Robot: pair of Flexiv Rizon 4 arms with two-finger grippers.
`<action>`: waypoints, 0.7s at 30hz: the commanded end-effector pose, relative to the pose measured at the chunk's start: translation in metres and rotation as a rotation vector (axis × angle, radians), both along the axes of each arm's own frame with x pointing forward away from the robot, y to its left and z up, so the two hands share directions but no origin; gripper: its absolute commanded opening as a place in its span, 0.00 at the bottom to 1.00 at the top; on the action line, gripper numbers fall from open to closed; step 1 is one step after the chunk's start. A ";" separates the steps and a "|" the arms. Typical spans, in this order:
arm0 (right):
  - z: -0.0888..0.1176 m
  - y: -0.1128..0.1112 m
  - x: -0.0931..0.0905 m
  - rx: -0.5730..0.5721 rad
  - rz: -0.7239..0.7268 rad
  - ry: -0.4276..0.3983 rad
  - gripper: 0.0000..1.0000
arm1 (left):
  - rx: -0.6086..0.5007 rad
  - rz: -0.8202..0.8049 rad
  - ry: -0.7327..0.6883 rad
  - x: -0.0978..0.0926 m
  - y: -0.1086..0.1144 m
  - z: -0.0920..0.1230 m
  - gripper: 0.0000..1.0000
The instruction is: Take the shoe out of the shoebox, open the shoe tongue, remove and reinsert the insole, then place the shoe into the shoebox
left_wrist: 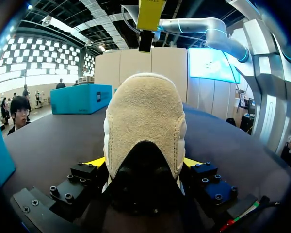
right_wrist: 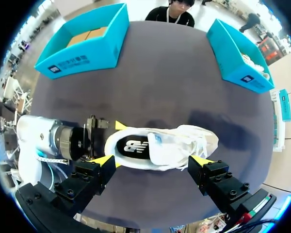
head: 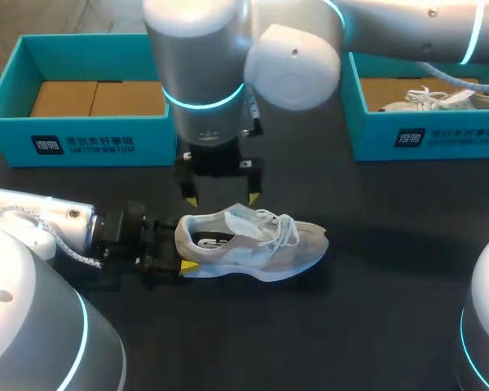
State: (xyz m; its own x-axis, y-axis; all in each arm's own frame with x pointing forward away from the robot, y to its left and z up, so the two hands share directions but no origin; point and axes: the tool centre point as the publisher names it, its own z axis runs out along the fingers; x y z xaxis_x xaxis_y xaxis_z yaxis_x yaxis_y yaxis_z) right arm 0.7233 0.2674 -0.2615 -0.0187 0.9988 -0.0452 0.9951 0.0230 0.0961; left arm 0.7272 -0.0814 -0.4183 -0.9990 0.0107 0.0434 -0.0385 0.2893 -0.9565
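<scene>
A pale grey and white shoe (head: 261, 244) lies upright on the black table (head: 375, 326), toe pointing right. Its dark insole (right_wrist: 132, 146) shows in the opening, and the white tongue (right_wrist: 167, 145) lies next to the laces. My left gripper (head: 183, 244) comes in from the left and is shut on the shoe's suede heel (left_wrist: 144, 116), one yellow tip on each side. My right gripper (head: 221, 197) hangs open just above the heel end. In the right wrist view it (right_wrist: 153, 162) straddles the shoe from above with nothing between its fingers.
A teal shoebox (head: 81, 134) with brown cardboard inside stands at the back left. A second teal shoebox (head: 424, 134) at the back right holds another white shoe (head: 440, 99). Bare table lies in front of and to the right of the shoe.
</scene>
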 end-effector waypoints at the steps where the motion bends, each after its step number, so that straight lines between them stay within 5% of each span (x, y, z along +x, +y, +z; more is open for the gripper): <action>1: -0.009 0.011 -0.003 -0.007 -0.009 0.022 1.00 | 0.000 0.004 -0.002 -0.003 0.000 -0.002 0.00; 21: -0.052 0.002 -0.011 -0.182 -0.036 0.095 1.00 | 0.000 0.004 -0.002 -0.003 0.000 -0.002 0.00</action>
